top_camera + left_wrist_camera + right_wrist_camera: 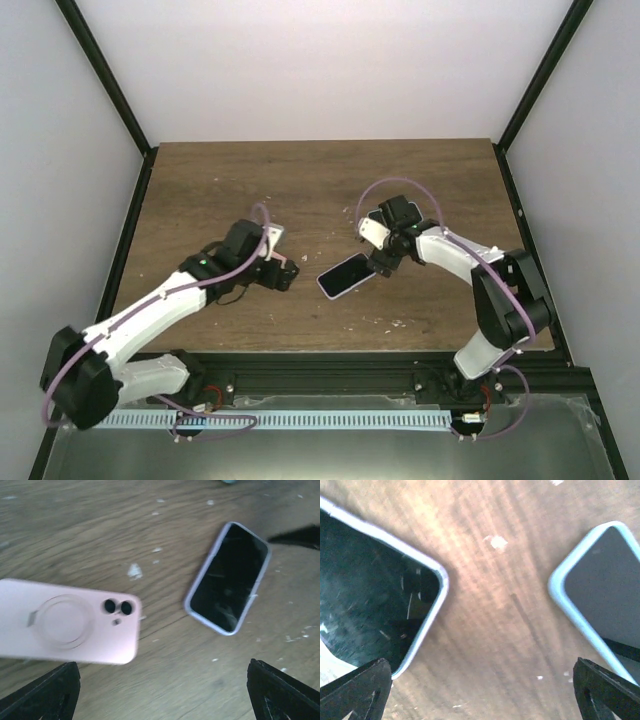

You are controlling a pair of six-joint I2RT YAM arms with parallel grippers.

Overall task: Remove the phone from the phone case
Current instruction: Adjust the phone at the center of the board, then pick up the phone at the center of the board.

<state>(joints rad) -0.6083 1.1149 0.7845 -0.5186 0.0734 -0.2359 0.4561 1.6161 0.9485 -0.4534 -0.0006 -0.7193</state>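
A phone (344,275) with a lavender rim lies screen up at the table's middle; it also shows in the left wrist view (229,577) and the right wrist view (370,590). A pink case (65,622), back up with two dark camera holes, lies on the wood near the left fingers; in the top view it (274,234) is mostly hidden by the left arm. My left gripper (283,272) (162,692) is open and empty, left of the phone. My right gripper (383,262) (480,692) is open and empty, over bare wood by the phone's far end.
A light-blue-rimmed phone or case (605,590) lies right of the lavender phone, partly under the right gripper in the top view (371,230). White crumbs (134,571) dot the wooden table (300,180). Black frame posts stand at the table's sides.
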